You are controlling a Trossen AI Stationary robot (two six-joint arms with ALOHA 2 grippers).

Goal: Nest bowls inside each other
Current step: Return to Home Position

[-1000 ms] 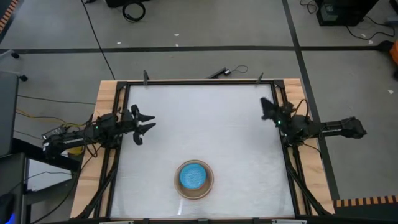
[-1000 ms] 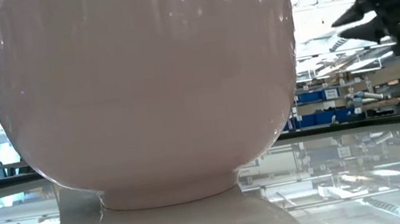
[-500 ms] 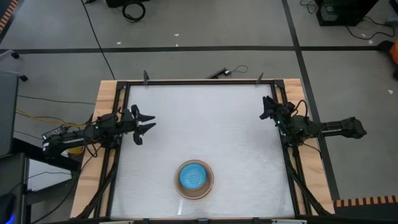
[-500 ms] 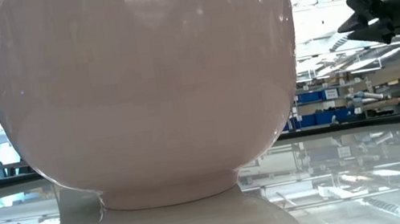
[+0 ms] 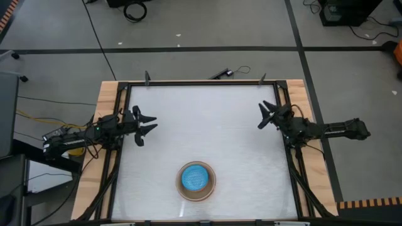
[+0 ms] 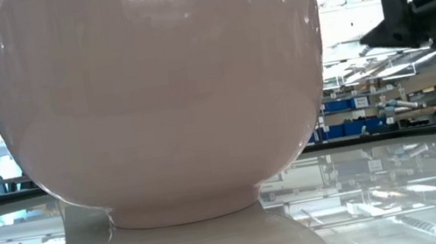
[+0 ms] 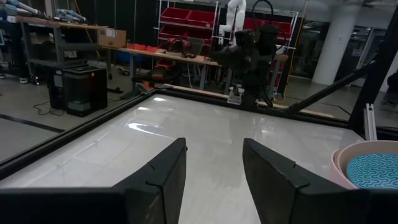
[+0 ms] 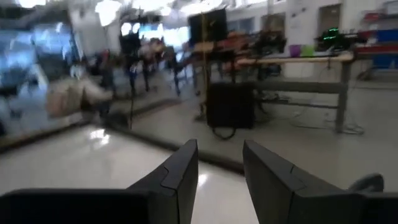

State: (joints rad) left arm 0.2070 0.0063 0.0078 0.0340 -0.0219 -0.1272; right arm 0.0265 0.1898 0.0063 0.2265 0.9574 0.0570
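Observation:
The bowls stand nested in one stack (image 5: 196,180) near the table's front edge, at the middle. The small bright blue bowl (image 5: 196,178) sits innermost, and its patterned inside also shows in the left wrist view (image 7: 376,171). The stack's base rests on the table top, and the pink outer bowl (image 6: 160,96) fills the low view. My left gripper (image 5: 151,123) hovers open at the table's left edge, pointing level toward the middle (image 7: 214,144). My right gripper (image 5: 262,116) hovers open at the right edge (image 8: 219,144). Both are far from the stack.
A black frame (image 5: 201,82) runs round the white table top, with two short posts on the far rail (image 5: 147,76). A dark cable and plug (image 5: 227,73) lie on the floor beyond the far edge.
My right gripper has rolled about the line it points along while staying at the table's right edge; its two fingers now show spread side by side in the high view. The bowls and my left gripper have kept still.

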